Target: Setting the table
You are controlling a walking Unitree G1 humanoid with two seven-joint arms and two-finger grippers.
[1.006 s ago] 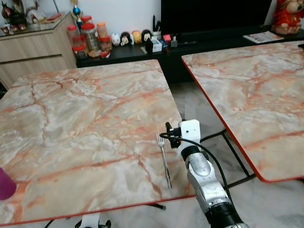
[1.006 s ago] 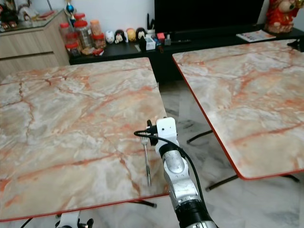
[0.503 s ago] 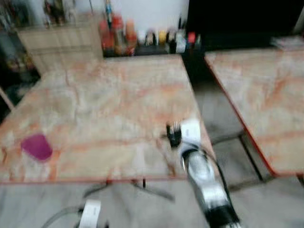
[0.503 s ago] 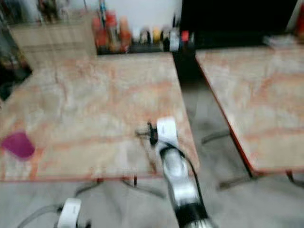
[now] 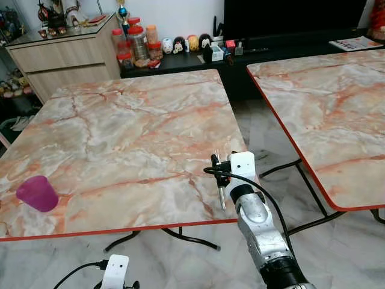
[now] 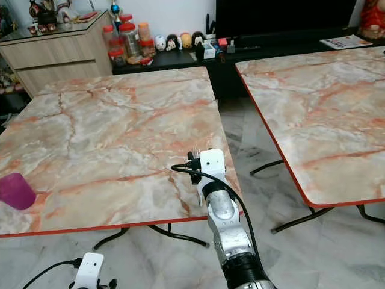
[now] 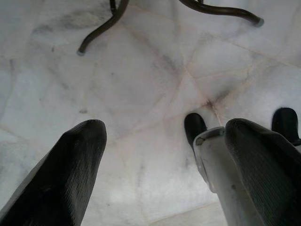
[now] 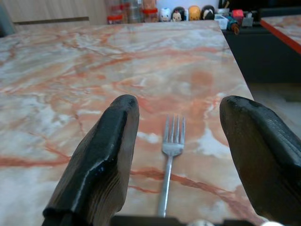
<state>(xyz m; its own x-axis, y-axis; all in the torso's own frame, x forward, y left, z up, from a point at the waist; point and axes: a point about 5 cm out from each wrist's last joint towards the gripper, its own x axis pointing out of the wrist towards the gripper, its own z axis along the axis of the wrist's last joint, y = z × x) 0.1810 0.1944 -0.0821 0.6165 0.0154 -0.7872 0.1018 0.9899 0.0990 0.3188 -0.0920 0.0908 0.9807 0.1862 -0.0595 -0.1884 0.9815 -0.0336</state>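
Note:
A silver fork [image 8: 170, 160] lies flat on the marble table [image 5: 132, 132] near its front right corner, tines pointing away from me; it is also seen as the fork [image 5: 220, 186] in the left eye view. My right gripper [image 8: 181, 155] hovers just behind the fork's handle, open, one black finger [image 8: 101, 160] on each side of it and nothing held. A purple cup [image 5: 37, 192] stands upside down near the table's front left edge. My left gripper [image 7: 160, 165] hangs low over the floor, open and empty.
A second marble table [image 5: 325, 102] stands to the right across a gap of tiled floor [image 5: 264, 138]. A wooden cabinet [image 5: 66, 57] and a dark shelf with jars and figurines [image 5: 174, 48] line the back wall. Table legs [image 7: 117, 19] cross the floor below.
The camera has pulled back and swung left, so the purple cup and more of the table show. The fork lies where it was; my right gripper stays just behind it.

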